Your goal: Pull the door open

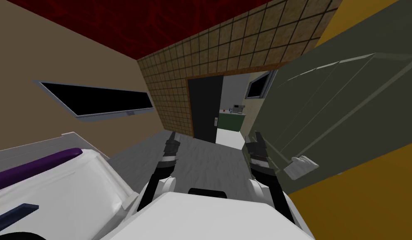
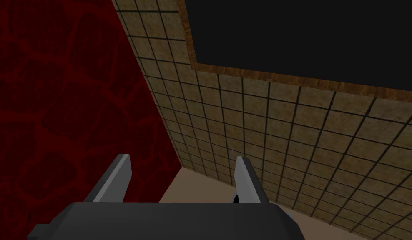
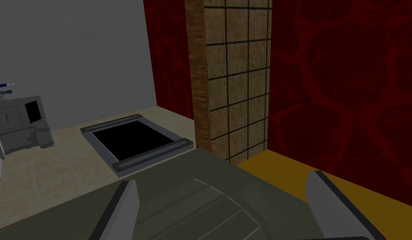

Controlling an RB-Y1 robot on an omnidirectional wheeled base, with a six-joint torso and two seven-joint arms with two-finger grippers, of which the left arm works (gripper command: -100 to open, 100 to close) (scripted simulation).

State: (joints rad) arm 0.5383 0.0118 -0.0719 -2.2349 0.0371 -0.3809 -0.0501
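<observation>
Spread wide are the jaws of both the left gripper (image 2: pixel 181 158) and the right gripper (image 3: pixel 222 179), with nothing gripped. The olive-grey panelled door (image 1: pixel 334 108) is seen on the right, against the yellow wall (image 1: pixel 368 200), and its edge lies close under the right gripper's fingers (image 3: pixel 126 204). Its white handle (image 1: pixel 301 166) is found just beside the right forearm, apart from the fingers. The left gripper is pointed at the tiled wall (image 1: pixel 180 83).

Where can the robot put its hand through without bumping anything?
Bare grey floor lies between the left end effector and right end effector, up to the doorway. The doorway's bright gap looks open. Crowded on the right: the door and its handle sit close beside that end effector.
</observation>
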